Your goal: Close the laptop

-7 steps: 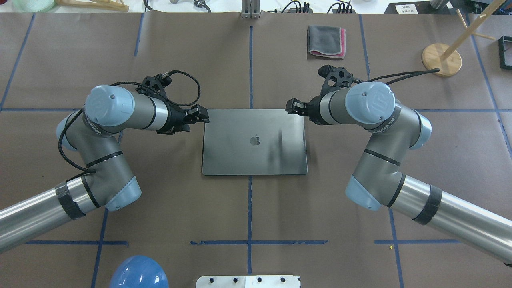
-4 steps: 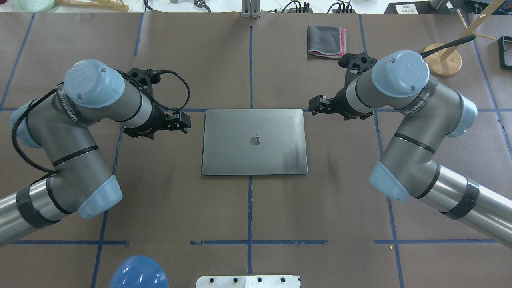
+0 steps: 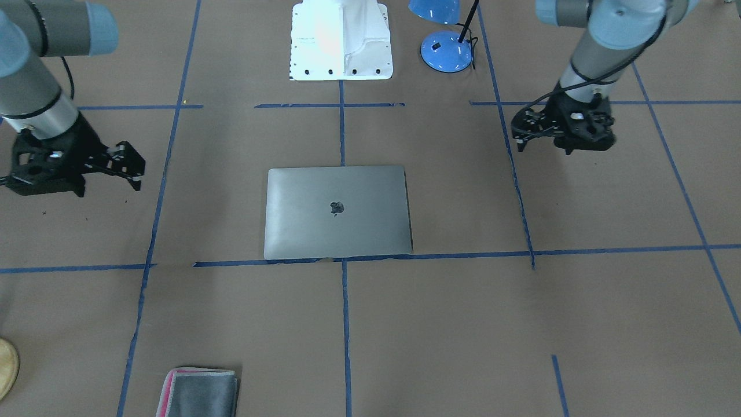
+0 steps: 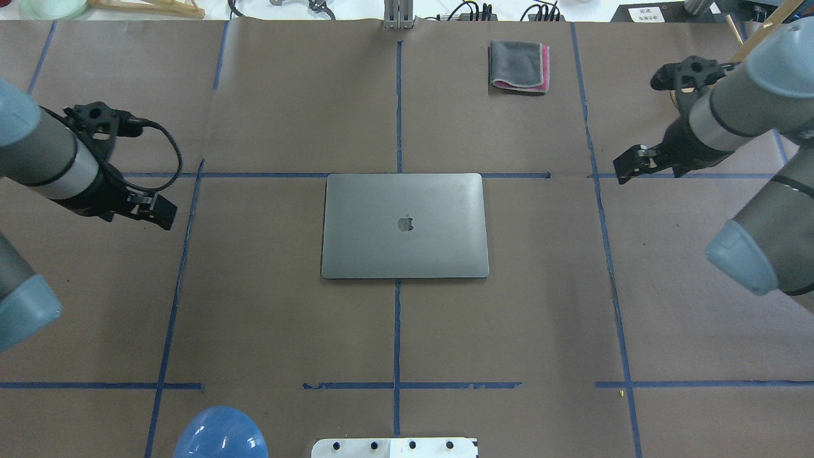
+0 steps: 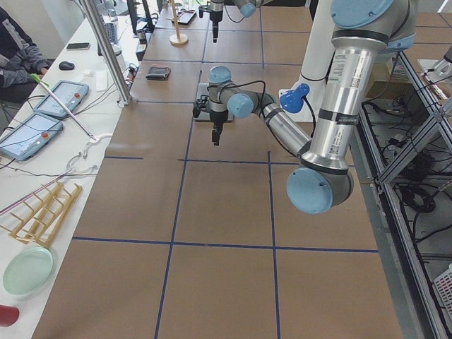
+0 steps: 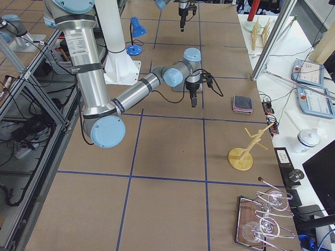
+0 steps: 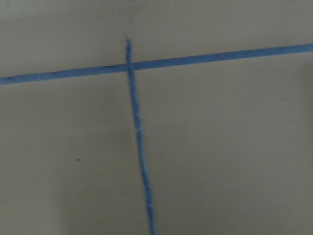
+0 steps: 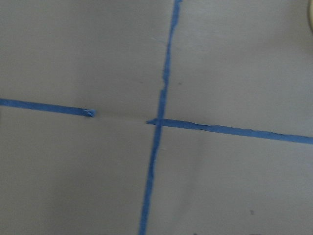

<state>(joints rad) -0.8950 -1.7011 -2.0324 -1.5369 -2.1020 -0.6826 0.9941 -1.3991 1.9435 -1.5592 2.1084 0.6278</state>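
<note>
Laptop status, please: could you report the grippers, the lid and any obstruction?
Left gripper open, empty. Right gripper open, empty. Laptop shut, lid flat, both grippers well off it. Nothing in the way.

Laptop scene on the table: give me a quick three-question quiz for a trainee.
1. True or false: the laptop lies shut flat, lid logo up.
2. Which touches the laptop? A) left gripper B) right gripper C) neither
3. Fill in: the folded cloth lies on the robot's ____ side of the laptop.

Key: 1 true; 2 C; 3 right.
</note>
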